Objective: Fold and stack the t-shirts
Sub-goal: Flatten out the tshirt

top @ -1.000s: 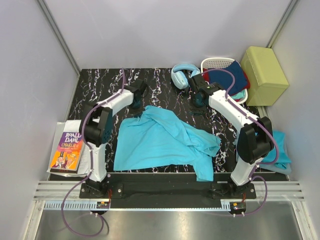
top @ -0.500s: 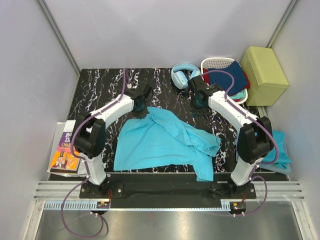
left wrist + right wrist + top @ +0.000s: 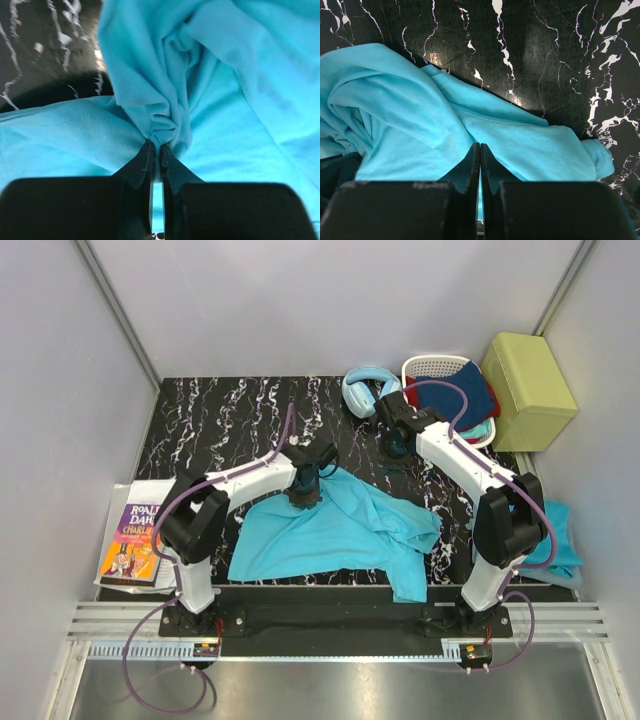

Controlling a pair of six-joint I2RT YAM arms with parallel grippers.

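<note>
— How far along are we?
— Barely begun. The soft turquoise-blue t-shirt [image 3: 340,525] lies rumpled and unfolded on the black marbled table [image 3: 200,420]. My left claw [image 3: 156,146] pinches a bunch of its cloth. My right claw [image 3: 480,147] is closed and empty.
— Anything unclear?
— More turquoise cloth [image 3: 562,530] sits half hidden behind my right arm [image 3: 505,520]. I can't tell whether it's folded.

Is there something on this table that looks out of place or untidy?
Yes. The shirt lies crumpled, not flat, and one corner reaches past the near edge of the table. What looks like a second shirt lies on the table, at its right end.
</note>
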